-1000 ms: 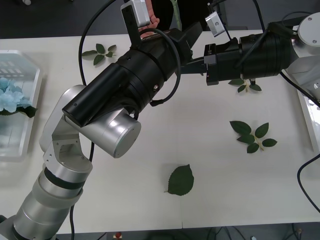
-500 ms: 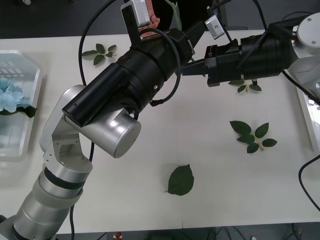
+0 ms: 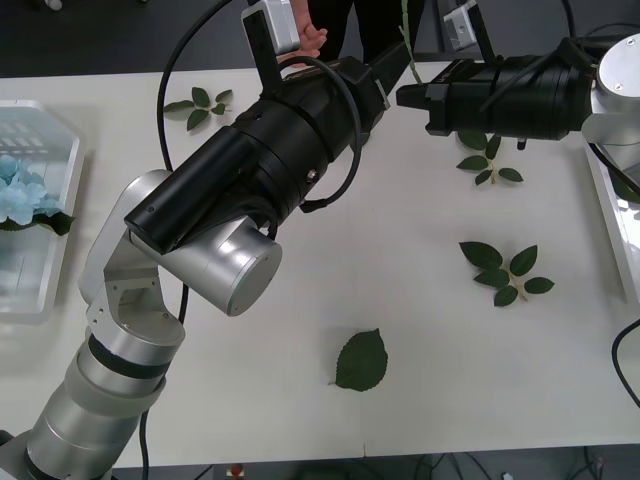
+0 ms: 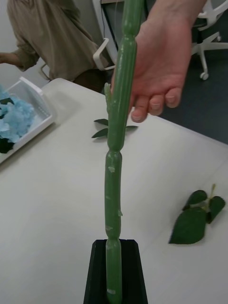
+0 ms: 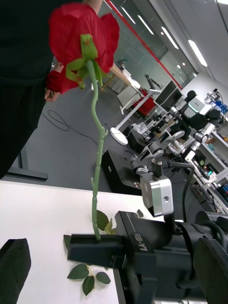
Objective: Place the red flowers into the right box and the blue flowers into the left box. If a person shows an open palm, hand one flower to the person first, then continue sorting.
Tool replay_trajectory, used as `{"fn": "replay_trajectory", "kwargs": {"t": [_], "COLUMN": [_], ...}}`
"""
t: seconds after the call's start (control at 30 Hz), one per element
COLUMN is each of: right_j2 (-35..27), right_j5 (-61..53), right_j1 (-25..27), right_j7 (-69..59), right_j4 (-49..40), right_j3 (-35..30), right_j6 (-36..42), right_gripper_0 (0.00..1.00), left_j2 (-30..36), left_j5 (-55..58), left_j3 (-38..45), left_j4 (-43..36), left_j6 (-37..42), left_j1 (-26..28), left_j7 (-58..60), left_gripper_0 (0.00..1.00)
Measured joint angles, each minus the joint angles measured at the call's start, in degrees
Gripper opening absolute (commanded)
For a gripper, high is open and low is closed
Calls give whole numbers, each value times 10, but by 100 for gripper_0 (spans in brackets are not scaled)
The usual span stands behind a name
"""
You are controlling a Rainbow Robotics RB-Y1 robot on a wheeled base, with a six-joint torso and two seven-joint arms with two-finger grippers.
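My right gripper (image 3: 403, 95) (image 4: 114, 278) is shut on the bottom of a red flower's green stem (image 4: 116, 142), holding it upright over the table's far middle. The red bloom (image 5: 83, 35) tops the stem in the left wrist view. A person's hand (image 4: 159, 71) (image 3: 306, 40), fingers curled, shows behind the stem; I cannot tell whether it touches. My left gripper (image 5: 111, 244) is open, just left of the right one. Blue flowers (image 3: 20, 195) (image 4: 14, 116) lie in the left box (image 3: 45, 140). The right box (image 3: 612, 225) shows its rim at the right edge.
Loose green leaf sprigs lie on the white table: a single leaf (image 3: 361, 361) near the front, one sprig (image 3: 505, 270) at the right, another (image 3: 490, 168) under the right arm, and a third (image 3: 200, 103) at the far left. My left arm spans the table's middle.
My right arm has dropped and swung back towards the table's far edge, bringing the stem lower. The left arm has stayed still.
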Motion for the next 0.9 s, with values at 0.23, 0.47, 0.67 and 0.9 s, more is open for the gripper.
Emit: {"fn": "replay_trajectory", "kwargs": {"t": [0.23,0.47,0.67,0.9], "right_j2": [10,50,81,101], "right_j5": [-19,-51,-57,-68], "right_j1": [-58,-125,-160,-188], "right_j7": [99,124,124,124], "right_j4": [91,156,172,193], "right_j3": [0,0,0,0], "right_j6": [-52,-113,-166,-186], "right_gripper_0": [0,0,0,0], "left_j2": [0,0,0,0], "left_j5": [0,0,0,0], "left_j3": [0,0,0,0], "left_j4": [0,0,0,0], "left_j6": [0,0,0,0], "left_j1": [0,0,0,0], "left_j7": [0,0,0,0], "left_gripper_0": [100,100,100,100]}}
